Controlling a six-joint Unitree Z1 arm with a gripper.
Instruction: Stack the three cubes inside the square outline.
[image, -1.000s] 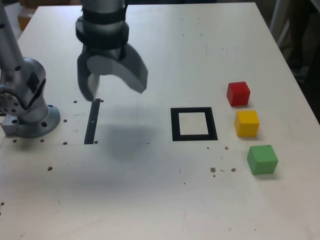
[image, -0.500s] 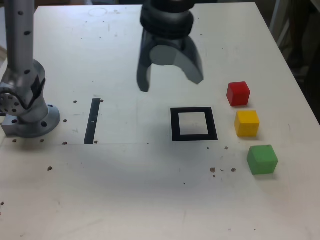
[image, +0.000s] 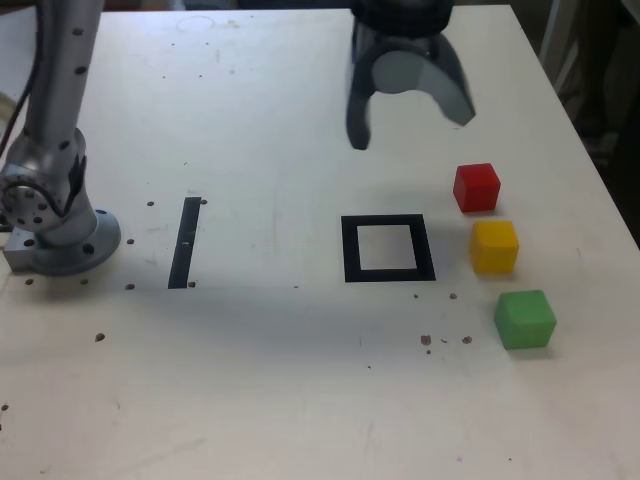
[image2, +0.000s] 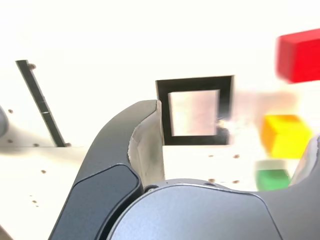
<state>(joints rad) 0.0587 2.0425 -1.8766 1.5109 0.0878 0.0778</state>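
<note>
On the desk (image: 300, 400), at the exterior view's right, the red cube (image: 476, 187), yellow cube (image: 494, 246) and green cube (image: 524, 319) lie in a far-to-near row, apart from one another, just right of the empty square outline (image: 388, 249). Fingers (image: 361, 115) spread wide and holding nothing, the gripper (image: 408, 122) hovers beyond the outline. A narrow black strip (image: 185, 243) lies left, near the arm base (image: 55, 225).

Thick black square outline (image: 388, 248) with white centre lay flat mid-table, empty, red cube (image: 476, 187) at its 2 o'clock, yellow cube (image: 494, 246) just beside it at 3 o'clock, green cube (image: 524, 319) at 4 o'clock, all three separate, unstacked, outside the frame
</note>
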